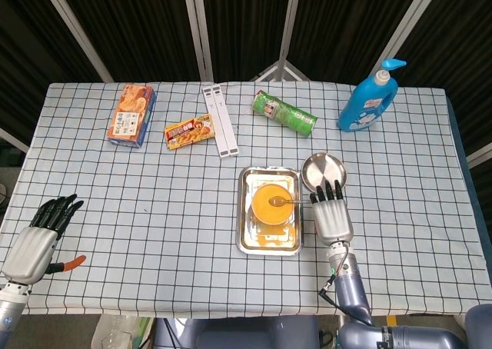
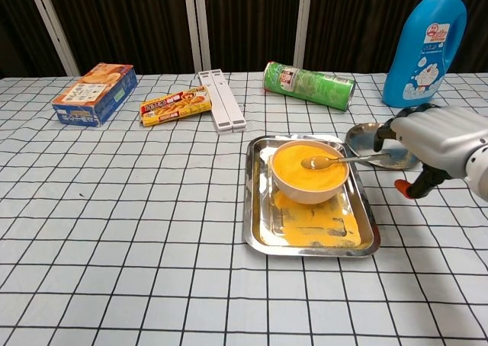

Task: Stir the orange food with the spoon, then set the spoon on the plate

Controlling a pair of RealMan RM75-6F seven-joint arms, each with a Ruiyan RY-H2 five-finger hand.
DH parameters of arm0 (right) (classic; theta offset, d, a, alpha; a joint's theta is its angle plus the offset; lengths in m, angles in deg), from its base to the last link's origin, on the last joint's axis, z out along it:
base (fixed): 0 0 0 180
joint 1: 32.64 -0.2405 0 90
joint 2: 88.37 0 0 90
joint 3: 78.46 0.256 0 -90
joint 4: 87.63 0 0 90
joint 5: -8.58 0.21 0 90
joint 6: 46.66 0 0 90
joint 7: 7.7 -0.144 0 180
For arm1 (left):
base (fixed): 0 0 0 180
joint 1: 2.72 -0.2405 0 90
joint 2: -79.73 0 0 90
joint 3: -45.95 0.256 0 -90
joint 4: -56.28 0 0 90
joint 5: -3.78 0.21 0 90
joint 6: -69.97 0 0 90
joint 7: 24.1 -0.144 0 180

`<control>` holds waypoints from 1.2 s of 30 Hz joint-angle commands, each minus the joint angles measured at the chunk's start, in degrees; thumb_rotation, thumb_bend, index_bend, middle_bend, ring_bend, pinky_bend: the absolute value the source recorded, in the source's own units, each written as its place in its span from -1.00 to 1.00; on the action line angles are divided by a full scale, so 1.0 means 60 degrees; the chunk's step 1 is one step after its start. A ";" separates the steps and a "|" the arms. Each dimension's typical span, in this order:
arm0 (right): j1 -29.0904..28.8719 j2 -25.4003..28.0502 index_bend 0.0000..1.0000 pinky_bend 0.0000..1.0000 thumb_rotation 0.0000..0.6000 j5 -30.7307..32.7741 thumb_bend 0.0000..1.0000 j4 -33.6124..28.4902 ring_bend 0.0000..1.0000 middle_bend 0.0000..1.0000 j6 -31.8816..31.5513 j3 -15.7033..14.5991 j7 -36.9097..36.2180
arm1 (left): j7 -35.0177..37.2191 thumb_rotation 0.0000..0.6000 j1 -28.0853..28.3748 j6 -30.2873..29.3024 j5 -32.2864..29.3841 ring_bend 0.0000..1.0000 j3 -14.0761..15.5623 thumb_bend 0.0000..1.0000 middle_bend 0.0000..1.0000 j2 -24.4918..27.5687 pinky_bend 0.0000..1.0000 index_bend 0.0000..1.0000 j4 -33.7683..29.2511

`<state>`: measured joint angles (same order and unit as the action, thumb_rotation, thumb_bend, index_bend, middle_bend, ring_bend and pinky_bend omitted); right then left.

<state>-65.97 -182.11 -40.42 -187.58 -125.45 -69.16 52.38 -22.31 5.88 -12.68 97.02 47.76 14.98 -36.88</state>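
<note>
Here we see the spoon [image 2: 329, 161] lying with its head in the orange food [image 2: 307, 166] and its handle resting across the rim of the white bowl [image 2: 308, 188], pointing toward the small metal plate [image 2: 364, 139] just beside the tray [image 2: 263, 235]. The bowl sits in the steel tray, which has orange smears on its floor. Our right hand [image 1: 331, 211] hovers flat just right of the tray, fingers half curled and slightly apart, gripping nothing; its dark fingertips [image 1: 329, 190] reach over the near edge of the plate, clear of the spoon handle. Our left hand [image 1: 36, 239] hovers at the near left edge of the table, fingers spread and empty. Along the far side we see an orange box [image 1: 131, 115], a flat yellow packet [image 1: 189, 131], a white strip [image 1: 220, 121], a green can [image 1: 284, 112] lying on its side, and a blue bottle [image 1: 369, 98].
</note>
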 commanded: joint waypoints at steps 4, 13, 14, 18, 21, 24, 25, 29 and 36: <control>-0.0023 0.0062 -0.45 -1.00 1.00 -0.0035 -0.11 -0.0138 -0.90 -0.65 -0.0071 -0.0044 0.0048 | 0.0008 1.00 0.0003 -0.0002 0.0000 -1.00 -0.0002 -1.00 -1.00 0.0000 -1.00 -1.00 0.0002; -0.0071 0.0060 -0.38 -1.00 1.00 0.0048 -0.11 -0.0257 -0.90 -0.65 -0.0145 -0.0152 0.0090 | 0.0020 1.00 0.0006 -0.0007 0.0018 -1.00 0.0011 -1.00 -1.00 0.0010 -1.00 -1.00 0.0005; -0.0074 0.0056 -0.38 -1.00 1.00 0.0047 -0.11 -0.0254 -0.90 -0.65 -0.0157 -0.0152 0.0079 | 0.0018 1.00 0.0006 -0.0007 0.0019 -1.00 0.0012 -1.00 -1.00 0.0010 -1.00 -1.00 0.0005; -0.0096 0.0029 -0.38 -1.00 1.00 0.0004 -0.11 -0.0199 -0.90 -0.65 -0.0178 -0.0160 0.0018 | 0.0017 1.00 0.0005 -0.0014 0.0014 -1.00 0.0009 -1.00 -1.00 0.0005 -1.00 -1.00 0.0002; -0.0118 0.0005 -0.38 -1.00 1.00 -0.0031 -0.11 -0.0168 -0.90 -0.65 -0.0191 -0.0161 -0.0031 | 0.0012 1.00 0.0007 -0.0007 0.0009 -1.00 0.0012 -1.00 -1.00 0.0006 -1.00 -1.00 0.0002; -0.0144 0.0010 -0.38 -1.00 1.00 -0.0317 -0.11 -0.0107 -0.90 -0.65 -0.0199 -0.0166 -0.0232 | 0.0020 1.00 0.0008 -0.0005 0.0009 -1.00 0.0014 -1.00 -1.00 0.0010 -1.00 -1.00 -0.0003; -0.0150 0.0011 -0.38 -1.00 1.00 -0.0465 -0.11 -0.0071 -0.90 -0.65 -0.0197 -0.0171 -0.0343 | 0.0023 1.00 0.0009 -0.0004 0.0012 -1.00 0.0016 -1.00 -1.00 0.0011 -1.00 -1.00 -0.0004; -0.0175 0.0039 -0.38 -1.00 1.00 -0.0875 -0.11 0.0010 -0.75 -0.48 -0.0092 -0.0177 -0.0748 | 0.0043 1.00 0.0018 0.0014 0.0018 -1.00 0.0026 -1.00 -1.00 0.0020 -1.00 -1.00 -0.0010; -0.0312 0.0024 -0.34 -1.00 1.00 -0.0940 -0.11 -0.0006 -0.54 -0.24 0.0176 -0.0150 -0.0796 | 0.0107 1.00 0.0039 0.0071 -0.0015 -1.00 0.0029 -1.00 -1.00 0.0045 -1.00 -1.00 -0.0032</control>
<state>-67.71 -181.87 -46.13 -187.64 -124.57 -70.10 47.56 -21.68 6.11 -12.26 96.94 47.92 15.23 -37.07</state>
